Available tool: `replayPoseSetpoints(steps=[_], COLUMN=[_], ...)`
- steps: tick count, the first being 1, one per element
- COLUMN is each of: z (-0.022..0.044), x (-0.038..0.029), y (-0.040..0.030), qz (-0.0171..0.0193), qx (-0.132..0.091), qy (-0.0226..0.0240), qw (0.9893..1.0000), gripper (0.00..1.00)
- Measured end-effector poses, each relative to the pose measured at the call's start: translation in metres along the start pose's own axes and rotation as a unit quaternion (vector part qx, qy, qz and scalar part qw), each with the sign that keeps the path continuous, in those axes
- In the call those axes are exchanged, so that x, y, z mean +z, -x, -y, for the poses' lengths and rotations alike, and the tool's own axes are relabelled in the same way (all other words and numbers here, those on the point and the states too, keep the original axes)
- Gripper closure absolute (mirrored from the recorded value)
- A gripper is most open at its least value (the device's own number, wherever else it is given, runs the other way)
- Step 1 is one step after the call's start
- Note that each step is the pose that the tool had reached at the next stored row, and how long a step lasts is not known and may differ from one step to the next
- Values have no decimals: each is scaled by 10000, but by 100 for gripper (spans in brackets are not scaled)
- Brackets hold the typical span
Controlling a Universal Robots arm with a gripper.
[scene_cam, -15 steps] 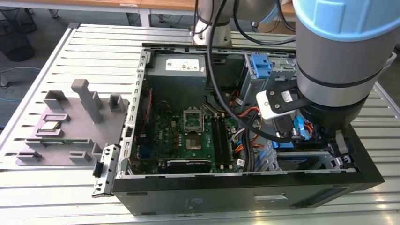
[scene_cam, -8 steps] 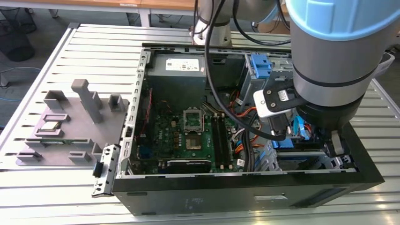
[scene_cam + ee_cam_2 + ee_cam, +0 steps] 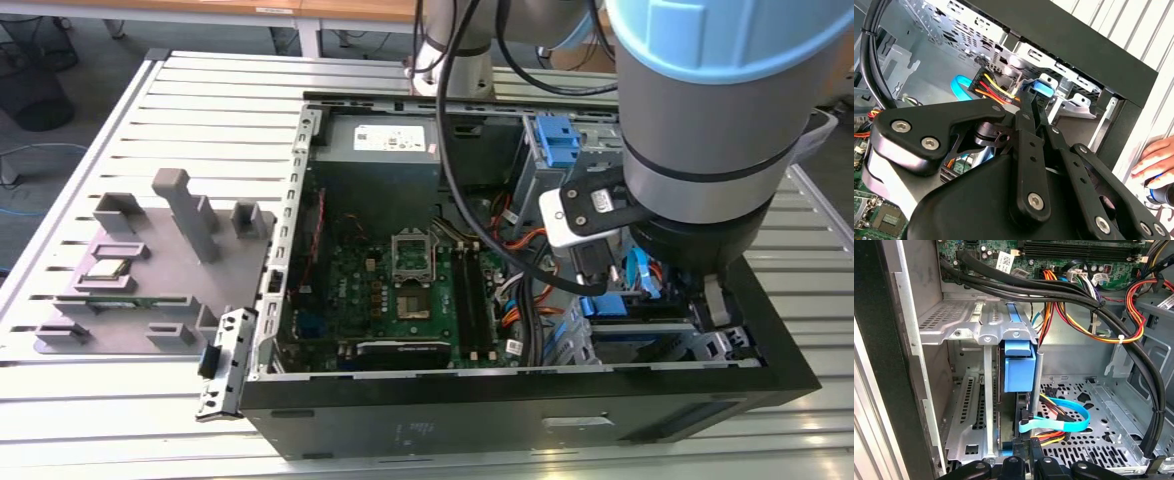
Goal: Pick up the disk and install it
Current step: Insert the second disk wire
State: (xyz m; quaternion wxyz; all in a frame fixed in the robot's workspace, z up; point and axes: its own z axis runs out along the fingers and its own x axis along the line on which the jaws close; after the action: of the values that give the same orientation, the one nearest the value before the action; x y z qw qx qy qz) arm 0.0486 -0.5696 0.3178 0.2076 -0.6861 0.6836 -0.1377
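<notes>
"Disk (image 3: 1016,372) location: where do we find it?"

"We find it standing on edge inside the metal drive cage (image 3: 979,325). Its blue rail faces the camera in the first wrist view. In the exterior view this bay sits at about 4 o'clock within the open computer case (image 3: 534,420), with the motherboard (image 3: 400,270) toward 9 o'clock."

"Gripper (image 3: 1034,100) condition?"

"In the second wrist view both finger links converge until they are nearly together at the blue rail end of the disk. We judge the jaws to be clamped on the disk, not merely beside it. The arm reaches down into the case at the same 4 o'clock position."

"Which part of the procedure do we record as complete?"

"Pick-up is complete, and the disk is off the table and carried into the case. Insertion is under way, because the disk lies within the cage guides."

"What do we record as outstanding?"

"We cannot confirm full seating, since the far end of the disk is hidden by the cage. The gripper has not let go. A light-blue data cable (image 3: 1074,417) and a bundle of coloured power wires (image 3: 1054,436) lie just beside the near edge of the disk. We cannot tell whether either is plugged in."

"Anything else to note?"

"A person's hand (image 3: 1154,160) rests outside the case wall, well apart from the gripper."
</notes>
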Motion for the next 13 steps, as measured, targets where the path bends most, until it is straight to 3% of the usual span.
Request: replayPoseSetpoints(steps=[13], z=[-21], x=[11], y=[-1], qz=[-12], qx=[12], qy=[-1], qw=[10000], gripper=[84])
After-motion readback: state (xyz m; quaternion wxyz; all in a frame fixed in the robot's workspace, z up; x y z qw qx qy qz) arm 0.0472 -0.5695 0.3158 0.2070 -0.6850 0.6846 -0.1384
